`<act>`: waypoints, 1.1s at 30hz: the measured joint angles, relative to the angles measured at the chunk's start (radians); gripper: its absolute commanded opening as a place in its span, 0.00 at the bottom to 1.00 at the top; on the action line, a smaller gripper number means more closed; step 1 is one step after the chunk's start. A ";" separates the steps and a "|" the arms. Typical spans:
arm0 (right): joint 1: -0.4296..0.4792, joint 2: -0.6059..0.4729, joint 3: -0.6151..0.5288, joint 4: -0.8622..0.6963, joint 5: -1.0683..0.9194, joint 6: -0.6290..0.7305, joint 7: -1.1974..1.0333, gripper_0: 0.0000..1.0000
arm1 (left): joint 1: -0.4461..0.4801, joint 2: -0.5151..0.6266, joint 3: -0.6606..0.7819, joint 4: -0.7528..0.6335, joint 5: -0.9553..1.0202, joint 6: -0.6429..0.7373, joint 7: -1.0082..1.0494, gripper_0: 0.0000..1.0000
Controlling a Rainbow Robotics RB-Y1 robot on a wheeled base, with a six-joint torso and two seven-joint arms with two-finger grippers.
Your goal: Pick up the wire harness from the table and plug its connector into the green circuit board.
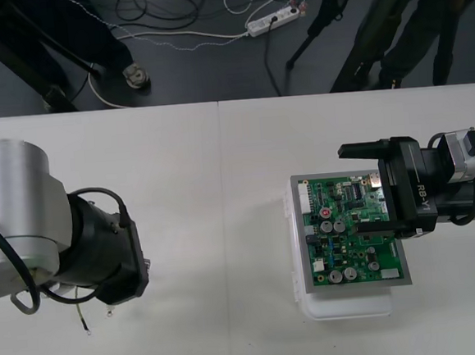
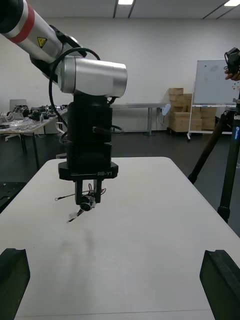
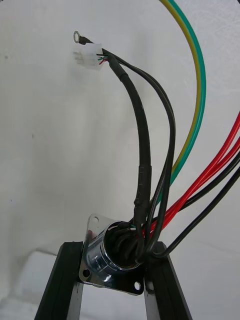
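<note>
The left end effector (image 2: pixel 89 195) is clenched on the round metal socket (image 3: pixel 107 255) of the wire harness (image 3: pixel 145 165), held over the tabletop (image 1: pixel 222 187). The wires curve out from its fingers to the small white plug (image 3: pixel 90 51). The green circuit board (image 1: pixel 342 255) sits well apart, under the right end effector (image 1: pixel 350 189), which is spread wide and holds nothing.

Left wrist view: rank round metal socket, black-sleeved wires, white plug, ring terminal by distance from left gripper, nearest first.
1. The round metal socket: clamped between the fingers of the left gripper.
2. The black-sleeved wires: rising from the socket, midway out.
3. The white plug and ring terminal: together at the wires' far end, too close to call.
</note>
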 measured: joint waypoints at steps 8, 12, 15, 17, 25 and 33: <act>0.000 0.000 0.000 0.000 -0.010 0.000 -0.007 1.00 | 0.117 -0.036 0.302 0.101 0.151 -0.026 0.000 0.00; 0.000 0.000 0.000 0.000 -0.012 0.000 -0.029 1.00 | 0.161 -0.066 0.410 0.152 0.222 -0.030 0.000 0.00; 0.000 0.000 0.000 0.000 -0.015 0.000 -0.029 1.00 | 0.200 -0.096 0.498 0.185 0.255 -0.032 0.000 0.00; 0.000 0.000 0.000 0.000 -0.021 0.000 -0.029 1.00 | 0.227 -0.122 0.564 0.216 0.292 -0.034 0.000 0.00; 0.000 0.000 0.000 0.000 -0.022 0.000 -0.029 1.00 | 0.329 -0.221 0.807 0.334 0.466 -0.048 0.014 0.00; 0.000 0.000 0.000 0.000 -0.026 0.000 -0.029 1.00 | 0.393 -0.306 0.973 0.454 0.649 -0.068 0.021 0.00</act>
